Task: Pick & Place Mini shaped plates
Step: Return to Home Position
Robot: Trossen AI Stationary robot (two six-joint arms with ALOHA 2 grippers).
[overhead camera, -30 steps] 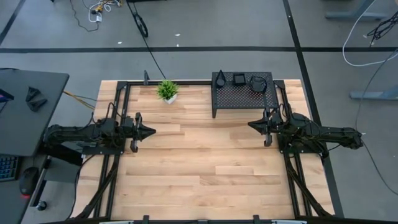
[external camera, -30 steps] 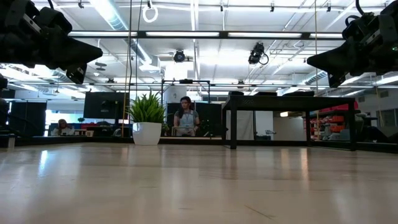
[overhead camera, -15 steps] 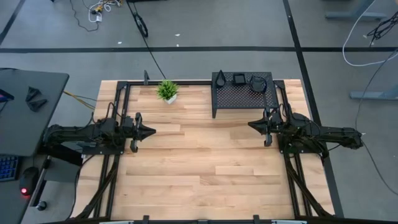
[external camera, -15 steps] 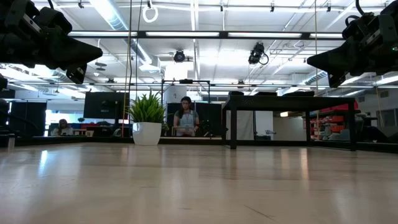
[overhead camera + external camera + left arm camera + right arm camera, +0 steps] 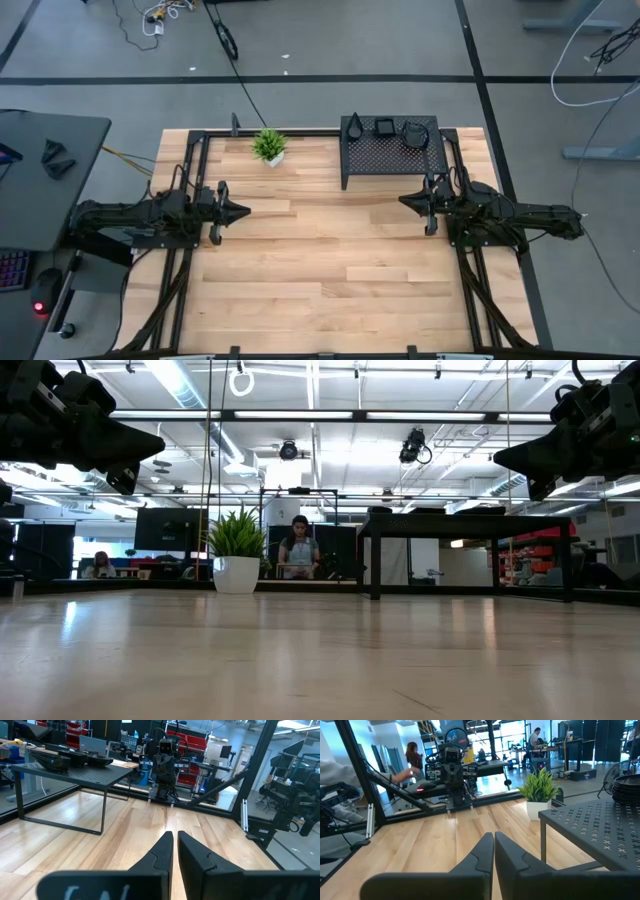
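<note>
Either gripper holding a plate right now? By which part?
Nothing is held. The left gripper and right gripper are both shut on nothing above the table; the plates sit on the rack.

The rack (image 5: 392, 155) is sitting at the back of the table (image 5: 320, 270), right of centre. The mini shaped plates (image 5: 384, 127) are sitting on top of it in three piles along its back edge. The potted plant (image 5: 268, 146) is standing off to the rack's left, near it but apart. The left gripper (image 5: 243, 211) is hanging over the table's left side. The right gripper (image 5: 403, 201) is hanging over the right side, just in front of the rack. They're pointing at each other, well apart.
</note>
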